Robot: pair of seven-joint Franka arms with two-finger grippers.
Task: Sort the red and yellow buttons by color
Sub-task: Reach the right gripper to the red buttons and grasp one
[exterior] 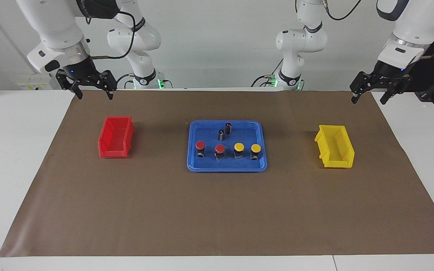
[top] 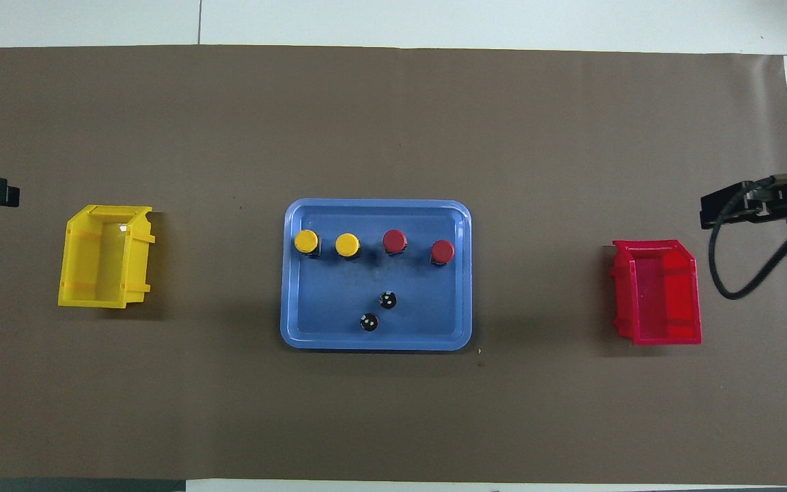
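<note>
The right gripper (exterior: pixel 93 94) hangs with its jaws released and empty, over the brown paper mat (exterior: pixel 217 210) near its right end. Below it and a little toward the table's middle stands the red bin (exterior: pixel 116 137), empty. The left gripper (exterior: pixel 369 97) hangs the same way, spread wide and holding nothing, over the middle part of the mat's edge at its own end; the yellow bin (exterior: pixel 334 146), also empty, stands below it, toward the middle.

Between the two grippers, well apart from both, lies the blue tray (exterior: pixel 202 165). Two dark cylinders (exterior: pixel 224 130) without coloured caps stand in the tray on the side toward the robots, so they are between the arms and the row of buttons.

The facing view shows both whole grippers and their fingers. In the overhead view only a dark tip of each comes in at the edges, but that view shows the bare bottoms of the bins.

The two red buttons (exterior: pixel 210 147) and two yellow buttons (exterior: pixel 247 147) stand upright in one row in the tray, apart from each other. The red ones are toward the right gripper's end, the yellow ones toward the left gripper's. Each has a round flat cap on a short black and silver body.
</note>
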